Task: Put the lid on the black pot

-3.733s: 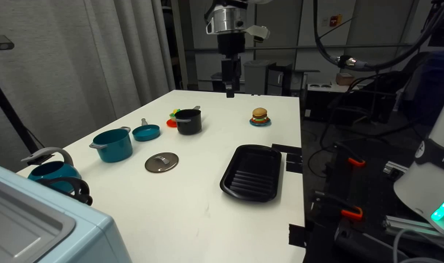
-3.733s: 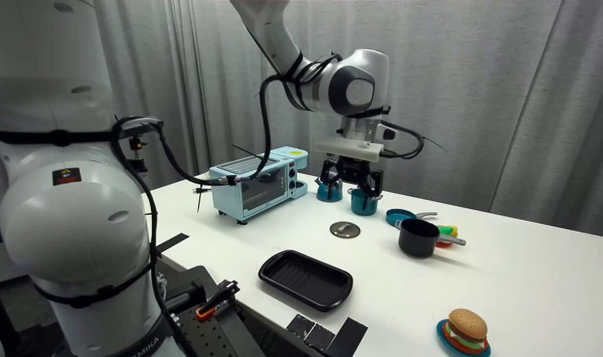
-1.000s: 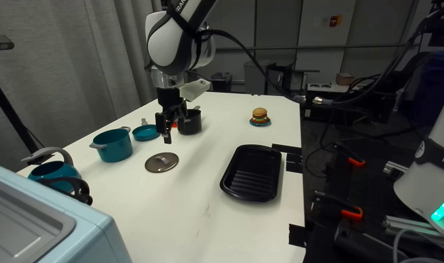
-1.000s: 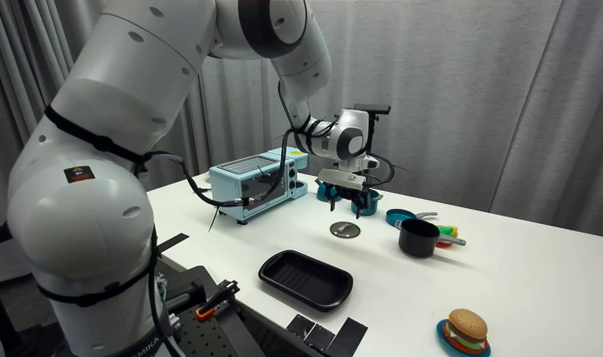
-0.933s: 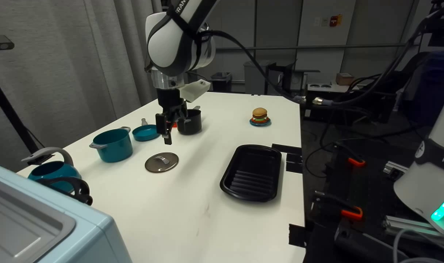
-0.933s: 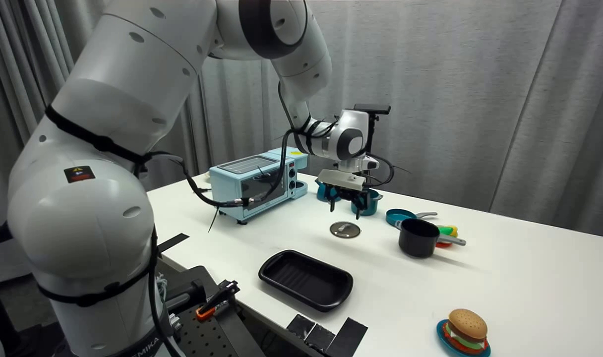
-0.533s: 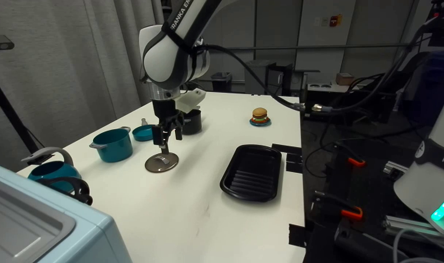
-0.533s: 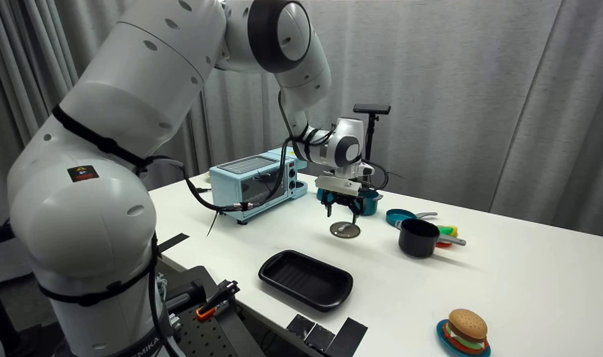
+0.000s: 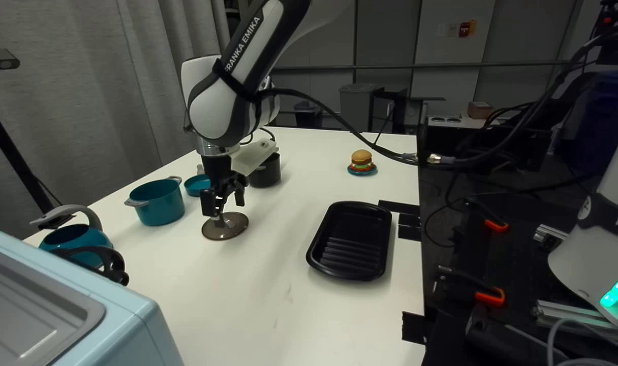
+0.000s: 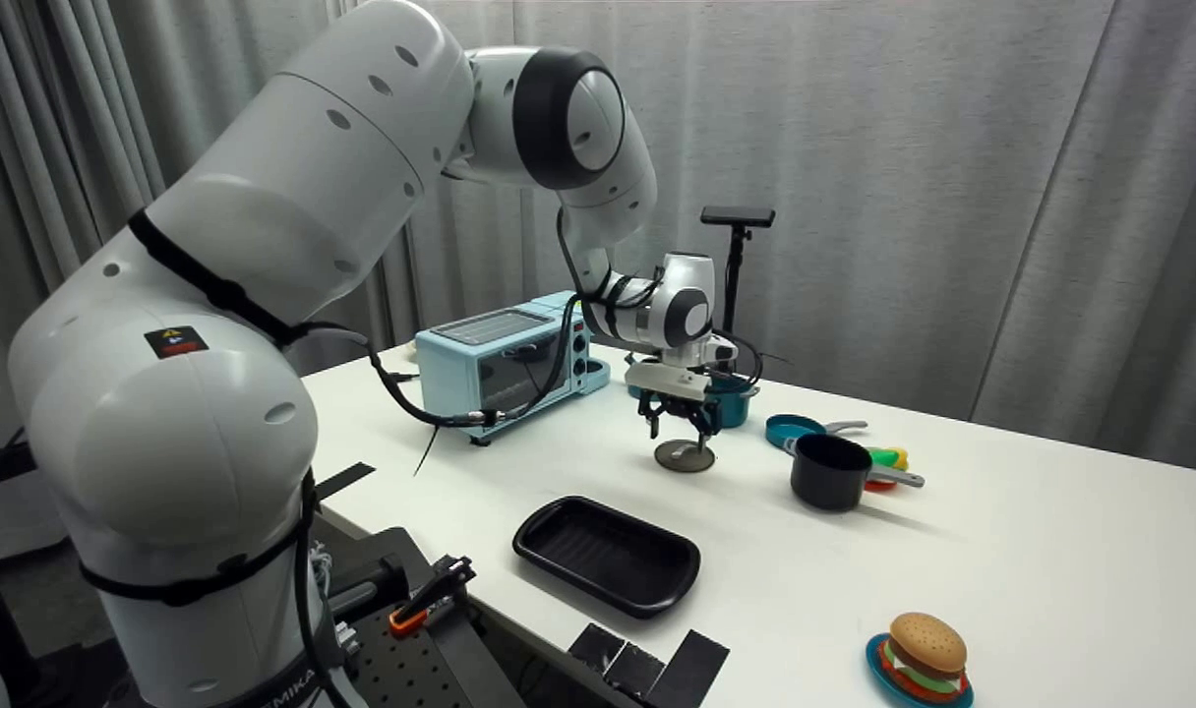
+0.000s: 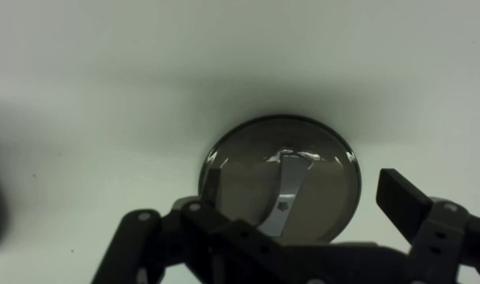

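Lid (image 11: 281,177) lies flat, round, glossy, smoky brown, grey-handled.

The round, flat, smoky-brown lid (image 11: 273,173) bears a grey strap handle (image 11: 291,179); the cylindrical black pot (image 10: 826,482), a long grey handle (image 10: 898,476). The rectangular black pan (image 9: 350,244) is parallel-ridged.

both exterior views — table (image 9: 288,223), oblique | wrist view — lid (image 11: 279,177), close below
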Controlling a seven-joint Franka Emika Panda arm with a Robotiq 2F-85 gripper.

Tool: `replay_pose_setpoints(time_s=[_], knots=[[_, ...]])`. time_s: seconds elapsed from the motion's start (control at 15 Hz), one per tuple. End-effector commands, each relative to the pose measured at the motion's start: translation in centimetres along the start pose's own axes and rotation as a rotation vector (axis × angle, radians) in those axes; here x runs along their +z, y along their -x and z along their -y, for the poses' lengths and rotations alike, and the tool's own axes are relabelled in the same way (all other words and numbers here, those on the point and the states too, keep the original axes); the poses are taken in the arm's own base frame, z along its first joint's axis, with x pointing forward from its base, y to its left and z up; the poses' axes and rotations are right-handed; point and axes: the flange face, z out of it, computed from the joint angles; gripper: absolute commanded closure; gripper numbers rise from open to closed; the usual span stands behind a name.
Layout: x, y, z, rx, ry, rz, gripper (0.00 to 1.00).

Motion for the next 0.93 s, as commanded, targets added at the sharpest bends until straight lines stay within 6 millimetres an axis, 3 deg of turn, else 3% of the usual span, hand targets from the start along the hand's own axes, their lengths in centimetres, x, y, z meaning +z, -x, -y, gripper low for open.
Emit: replay_pose_setpoints(time_s=[0.0, 0.13, 0.2, 0.27, 0.87], knots=[[1.5, -1.4, -0.3, 0.024, 0.024, -0.025, 0.0], [2.0, -1.7, -0.4, 0.033, 0.021, -0.029, 0.0], [2.0, -1.8, -0.6, 0.039, 0.02, -0.034, 0.25], [2.2, -1.9, -0.7, 0.04, 0.021, -0.035, 0.26], [1.6, -2.6, -1.8, 0.076, 0.015, -0.054, 0.95]])
